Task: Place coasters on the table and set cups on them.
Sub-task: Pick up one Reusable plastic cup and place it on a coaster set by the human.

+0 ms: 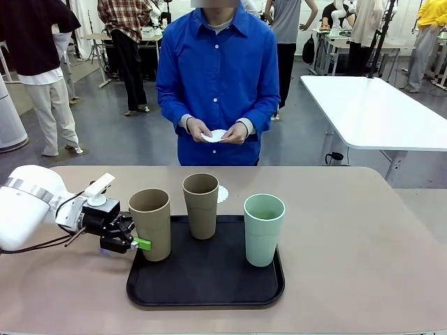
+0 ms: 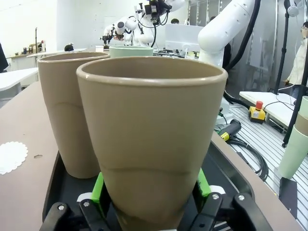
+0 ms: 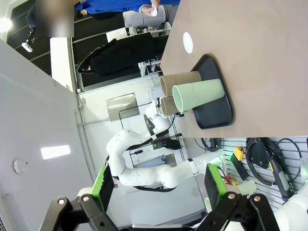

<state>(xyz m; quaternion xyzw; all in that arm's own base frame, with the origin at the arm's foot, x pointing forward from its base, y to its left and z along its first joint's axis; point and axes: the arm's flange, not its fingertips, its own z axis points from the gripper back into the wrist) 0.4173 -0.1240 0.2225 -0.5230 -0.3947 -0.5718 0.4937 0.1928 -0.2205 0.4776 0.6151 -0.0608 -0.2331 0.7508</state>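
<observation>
Three cups stand on a black tray (image 1: 206, 287): a tan cup (image 1: 150, 225) at the left, a second tan cup (image 1: 201, 205) behind it, and a mint green cup (image 1: 264, 230) at the right. My left gripper (image 1: 131, 241) is shut on the left tan cup (image 2: 151, 139) low on its body, with a green pad (image 2: 99, 190) against each side. One coaster (image 1: 223, 193) lies on the table (image 1: 349, 237) behind the tray. The person holds another coaster (image 1: 215, 135) in both hands. My right gripper (image 3: 159, 187) hangs open and empty, well away from the tray (image 3: 217, 108).
A white-topped table (image 1: 377, 112) stands at the back right. The person in blue stands at the table's far edge. The tan tabletop is bare left and right of the tray. Cables and an emergency stop button (image 2: 259, 109) lie beside the table.
</observation>
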